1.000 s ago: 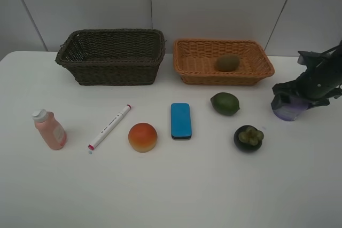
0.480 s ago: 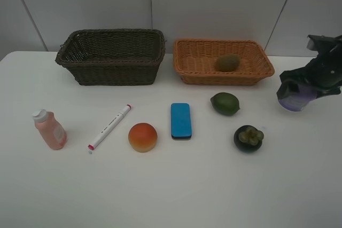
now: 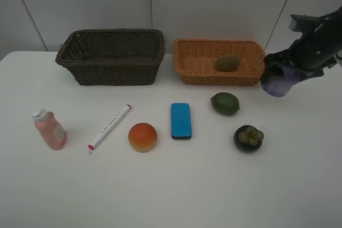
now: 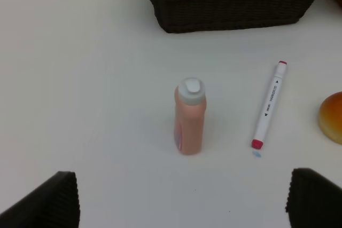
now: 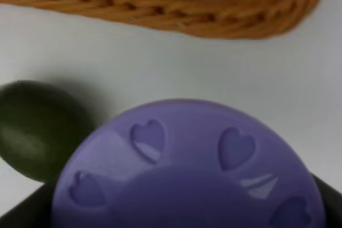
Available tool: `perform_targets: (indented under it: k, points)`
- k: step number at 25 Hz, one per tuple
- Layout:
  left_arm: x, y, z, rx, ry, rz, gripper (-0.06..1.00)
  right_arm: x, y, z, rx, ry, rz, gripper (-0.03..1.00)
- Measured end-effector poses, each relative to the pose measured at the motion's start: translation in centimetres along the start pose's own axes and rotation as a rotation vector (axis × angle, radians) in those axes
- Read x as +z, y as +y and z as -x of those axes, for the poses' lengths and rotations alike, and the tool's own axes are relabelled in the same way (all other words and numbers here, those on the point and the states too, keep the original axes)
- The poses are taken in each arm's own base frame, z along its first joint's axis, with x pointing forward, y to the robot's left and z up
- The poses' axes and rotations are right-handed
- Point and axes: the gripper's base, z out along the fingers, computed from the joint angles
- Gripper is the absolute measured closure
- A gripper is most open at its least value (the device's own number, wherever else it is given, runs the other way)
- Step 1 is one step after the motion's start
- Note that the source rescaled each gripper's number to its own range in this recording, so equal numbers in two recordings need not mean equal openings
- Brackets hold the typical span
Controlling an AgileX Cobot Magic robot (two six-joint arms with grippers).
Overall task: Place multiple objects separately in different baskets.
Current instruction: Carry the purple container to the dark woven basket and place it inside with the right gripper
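purple-lidded jar [image 3: 276,85] held up off counter [image 3: 171,185], just beside right end of light orange basket [image 3: 208,78]; brown kiwi [image 3: 227,62] lying inside.

Item: purple-lidded jar [image 5: 187,169] in right gripper [image 3: 279,78], blurred, cropped; wrist view shows me only its lid. Item: lime [image 5: 32,129] beside gripper, cropped.

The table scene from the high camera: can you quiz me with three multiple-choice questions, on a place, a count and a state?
1. Where is the kiwi? A dark basket; B orange basket; C table.
2. How many loose items sit on the table? A three; B nine; C six.
3. The right gripper is: A holding the purple-lidded jar; B empty; C holding the kiwi.
Answers: B, it lies inside the orange wicker; C, bottle, marker, fruit, eraser, lime, mangosteen; A, its jaws clamp the jar.
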Motion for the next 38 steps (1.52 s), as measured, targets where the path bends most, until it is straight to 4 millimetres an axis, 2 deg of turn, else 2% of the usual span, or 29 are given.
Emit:
perform_targets:
  k: [7, 10, 21, 29, 32, 38]
  points:
    - [0.0, 0.0, 0.0, 0.0, 0.0, 0.0, -0.06, -1.7, 4.7, 3.4, -0.095, -0.087, 0.046, 0.45]
    - [0.0, 0.0, 0.0, 0.0, 0.0, 0.0, -0.06, -1.3, 6.9, 4.5, -0.143, -0.093, 0.071, 0.45]
    - [0.0, 0.0, 0.0, 0.0, 0.0, 0.0, -0.06, 1.9, 16.0, 9.5, -0.302, -0.114, 0.195, 0.45]
    - [0.0, 0.0, 0.0, 0.0, 0.0, 0.0, -0.06, 4.0, 22.4, 12.3, -0.4, -0.13, 0.279, 0.45]
    - [0.0, 0.0, 0.0, 0.0, 0.0, 0.0, -0.06, 5.0, 23.9, 13.0, -0.409, -0.142, 0.314, 0.45]
    - [0.0, 0.0, 0.0, 0.0, 0.0, 0.0, -0.06, 6.6, 25.8, 14.1, -0.402, -0.178, 0.369, 0.45]
